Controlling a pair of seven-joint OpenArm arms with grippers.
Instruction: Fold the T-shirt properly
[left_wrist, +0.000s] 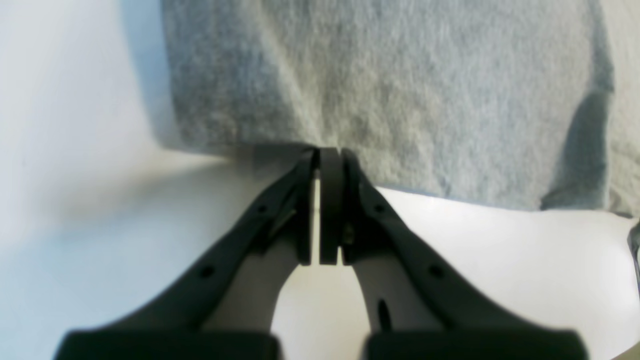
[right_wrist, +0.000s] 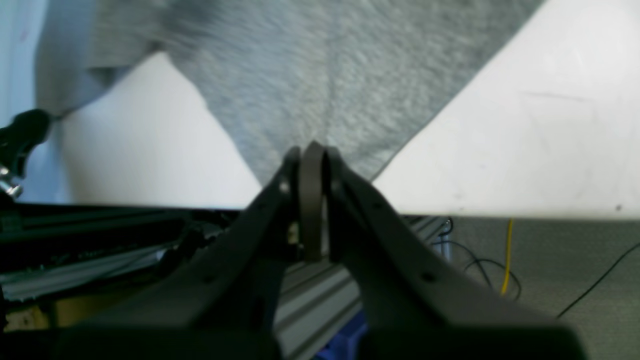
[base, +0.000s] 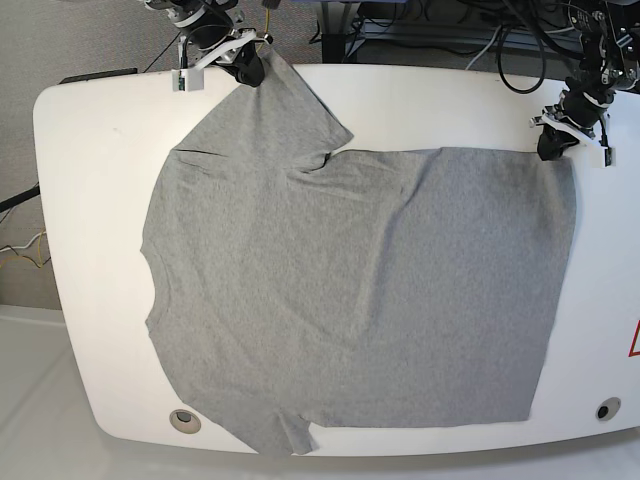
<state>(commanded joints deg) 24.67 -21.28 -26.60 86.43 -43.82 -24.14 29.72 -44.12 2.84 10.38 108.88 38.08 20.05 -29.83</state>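
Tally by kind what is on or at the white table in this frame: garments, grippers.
Garments: 1, the heather-grey cotton T-shirt, spread flat.
Grippers: 2, the left gripper and the right gripper, each shut on the shirt's edge.
Total: 3.

Setting: robotics lab or workshop. Evidence: rounded white laminate table (base: 90, 130) on grey carpet; tangled black cables (base: 480, 40) at 12 o'clock; ribbed aluminium extrusion frame rail (right_wrist: 320, 295); yellow wire (right_wrist: 507, 255).

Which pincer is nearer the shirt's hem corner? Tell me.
Left. The left pincer sits shut at the T-shirt hem's top corner, on the base view's right; the right pincer pinches the sleeve tip, far across the table.
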